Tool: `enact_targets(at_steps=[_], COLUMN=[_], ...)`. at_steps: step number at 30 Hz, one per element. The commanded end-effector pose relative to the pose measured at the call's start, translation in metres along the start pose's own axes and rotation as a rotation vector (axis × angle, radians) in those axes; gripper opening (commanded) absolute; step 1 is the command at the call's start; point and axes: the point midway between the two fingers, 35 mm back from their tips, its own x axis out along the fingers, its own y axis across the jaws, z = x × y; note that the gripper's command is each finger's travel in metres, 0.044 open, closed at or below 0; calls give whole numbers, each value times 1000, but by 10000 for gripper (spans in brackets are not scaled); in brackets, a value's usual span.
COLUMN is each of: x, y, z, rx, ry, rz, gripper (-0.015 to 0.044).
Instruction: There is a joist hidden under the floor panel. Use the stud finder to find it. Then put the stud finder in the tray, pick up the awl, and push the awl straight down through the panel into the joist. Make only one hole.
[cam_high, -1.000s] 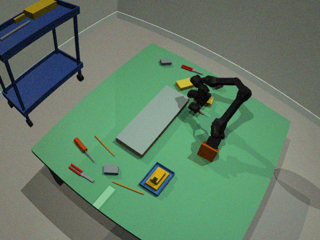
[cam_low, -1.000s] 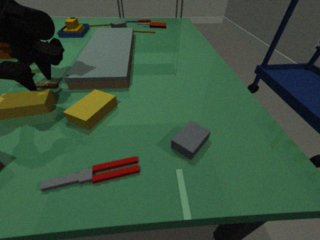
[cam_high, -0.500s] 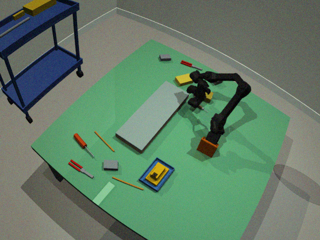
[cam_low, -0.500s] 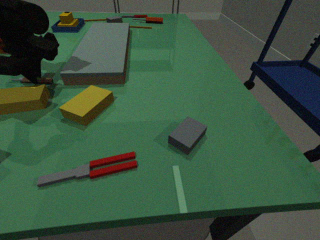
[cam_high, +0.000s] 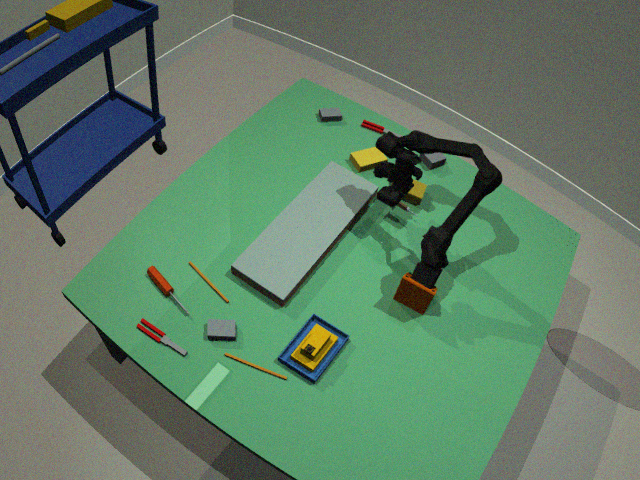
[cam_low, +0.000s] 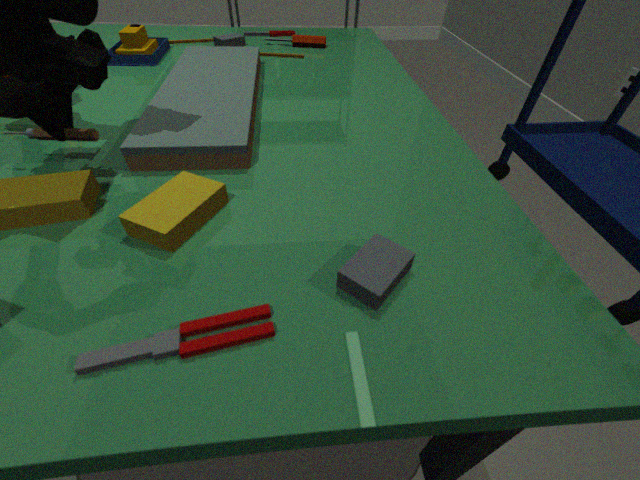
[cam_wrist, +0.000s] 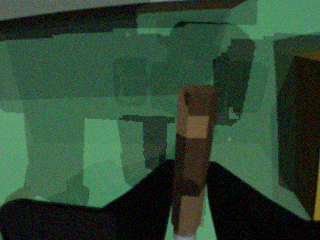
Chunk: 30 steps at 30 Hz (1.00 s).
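Note:
My gripper (cam_high: 393, 199) (cam_low: 61, 135) (cam_wrist: 190, 168) is shut on the brown handle of the awl (cam_high: 404, 205) (cam_low: 86, 134) (cam_wrist: 196, 112). The awl lies roughly level, a little above the table, with its shadow apart from it in the exterior view; its metal shaft is mostly out of the wrist view. The pale grey floor panel (cam_high: 305, 232) (cam_low: 206, 87) (cam_wrist: 55, 10) lies beside the gripper, whose shadow falls on its near end. The yellow stud finder (cam_high: 323, 338) (cam_low: 133, 38) sits in the blue tray (cam_high: 296, 369) (cam_low: 138, 60). No hole is visible in the panel.
Two yellow blocks (cam_high: 368, 158) (cam_low: 175, 206) (cam_wrist: 312, 125) lie close to the gripper. Grey blocks (cam_high: 329, 114) (cam_high: 221, 329), red-handled pliers (cam_low: 222, 338), an orange screwdriver (cam_high: 159, 280) and two pencils (cam_high: 208, 282) (cam_high: 255, 366) lie around the table. A blue cart (cam_high: 85, 139) stands beyond it.

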Motion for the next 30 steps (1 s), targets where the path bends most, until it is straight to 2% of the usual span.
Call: enact_targets(at_steps=[1,5,12,21,30], x=[-27,-41,-34,-34,-42], y=[-4,-5,4,62,136], z=[-3,-6,-1,35,72], rx=[9,8,-25,-262,-583], ry=[-10,-11,-11,-81,-230], rz=[-9,-13,18,240,516], gripper=[0,0,0,0,0])
